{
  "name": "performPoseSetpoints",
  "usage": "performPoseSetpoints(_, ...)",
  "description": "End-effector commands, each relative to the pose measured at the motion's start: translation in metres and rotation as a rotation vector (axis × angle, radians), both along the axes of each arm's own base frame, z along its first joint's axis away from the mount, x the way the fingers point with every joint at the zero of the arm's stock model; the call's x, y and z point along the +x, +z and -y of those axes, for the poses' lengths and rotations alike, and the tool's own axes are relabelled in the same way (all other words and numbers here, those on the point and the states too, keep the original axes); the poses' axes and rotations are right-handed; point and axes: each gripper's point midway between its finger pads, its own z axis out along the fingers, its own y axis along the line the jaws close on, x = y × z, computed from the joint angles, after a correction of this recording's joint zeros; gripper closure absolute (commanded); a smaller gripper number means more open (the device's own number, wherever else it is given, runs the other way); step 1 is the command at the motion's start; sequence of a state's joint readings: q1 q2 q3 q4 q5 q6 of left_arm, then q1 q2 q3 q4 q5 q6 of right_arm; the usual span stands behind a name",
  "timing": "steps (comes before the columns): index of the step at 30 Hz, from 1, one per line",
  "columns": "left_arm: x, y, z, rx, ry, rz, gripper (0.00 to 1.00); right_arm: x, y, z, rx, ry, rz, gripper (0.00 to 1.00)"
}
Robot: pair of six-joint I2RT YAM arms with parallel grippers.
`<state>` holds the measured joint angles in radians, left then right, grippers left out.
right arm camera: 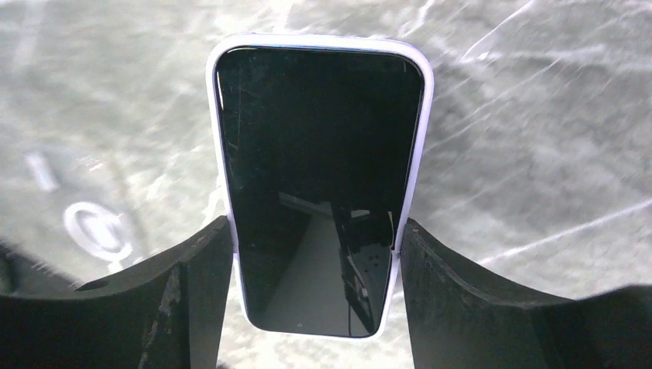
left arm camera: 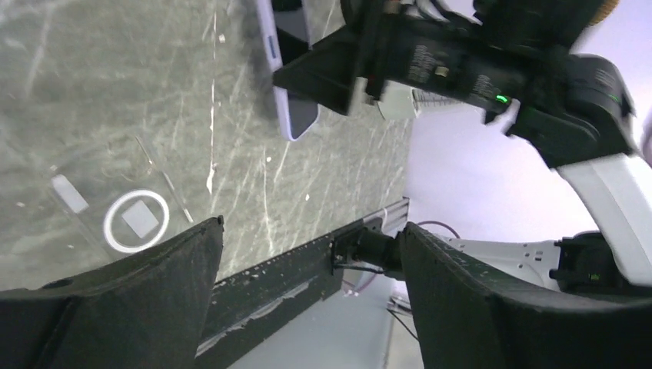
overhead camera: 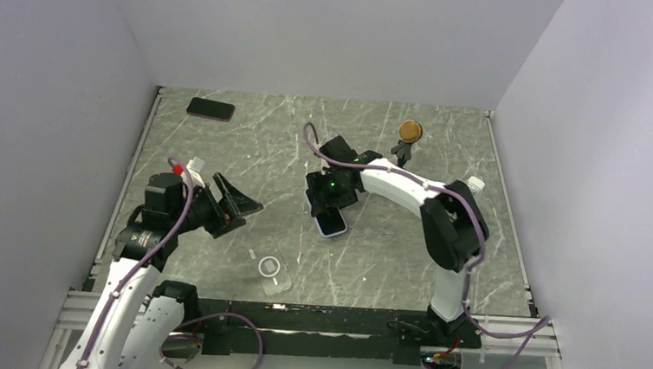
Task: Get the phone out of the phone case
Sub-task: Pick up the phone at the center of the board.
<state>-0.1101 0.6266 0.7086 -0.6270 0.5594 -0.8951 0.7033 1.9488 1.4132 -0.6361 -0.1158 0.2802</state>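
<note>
top: right arm (overhead camera: 409, 190) bends left over mid-table, jaws clamped on the phone (overhead camera: 332, 223); left arm (overhead camera: 160, 216) raised at left, jaws wide, empty; phone case (overhead camera: 271, 269) flat by near edge; dark phone (overhead camera: 210, 109) far left | left wrist: jaws wide over phone case (left arm camera: 134, 217) on the grey-green marbled table (left arm camera: 92, 92) | right wrist: phone (right arm camera: 319, 184) screen-up, jaws pressing its long edges

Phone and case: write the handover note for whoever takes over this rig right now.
Left gripper: open, empty, over the table near the phone case.
Right gripper: shut on the phone by its long edges, screen up.
Phone case: empty, flat by the table's near edge, apart from the phone.
Done: the phone is out of the case.
Left: probably only setting the phone down and releasing it; whether it is lifted cannot be told.
</note>
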Motion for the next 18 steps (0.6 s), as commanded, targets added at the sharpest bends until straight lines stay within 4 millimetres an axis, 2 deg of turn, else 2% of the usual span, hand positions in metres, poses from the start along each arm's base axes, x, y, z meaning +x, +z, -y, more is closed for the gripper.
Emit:
performPoseSetpoints(1, 0.004, 0.01, 0.025, -0.138, -0.034, 0.0, 0.15, -0.015, 0.096, -0.035, 0.331, -0.037, 0.064, 1.0)
performPoseSetpoints(4, 0.008, 0.024, 0.033, -0.128, -0.023, 0.088, 0.23, -0.033, 0.134, -0.045, 0.475, -0.096, -0.003, 1.0)
performPoseSetpoints(7, 0.006, 0.038, 0.048, -0.119, -0.053, 0.179, 0.29, -0.038, 0.176, -0.055, 0.586, -0.149, -0.043, 1.0)
performPoseSetpoints(9, 0.001, 0.042, 0.06, -0.113, -0.091, 0.191, 0.28, -0.034, 0.202, -0.057, 0.611, -0.184, -0.036, 1.0)
performPoseSetpoints(11, -0.005, 0.049, 0.073, -0.087, -0.129, 0.201, 0.2, -0.03, 0.232, -0.064, 0.665, -0.179, -0.037, 1.0)
performPoseSetpoints(14, -0.01, 0.057, 0.085, -0.023, -0.138, 0.212, 0.14, -0.033, 0.253, -0.074, 0.732, -0.163, -0.085, 1.0)
performPoseSetpoints(18, -0.01, 0.068, 0.107, 0.019, -0.168, 0.231, 0.17, -0.037, 0.269, -0.075, 0.779, -0.177, -0.101, 1.0)
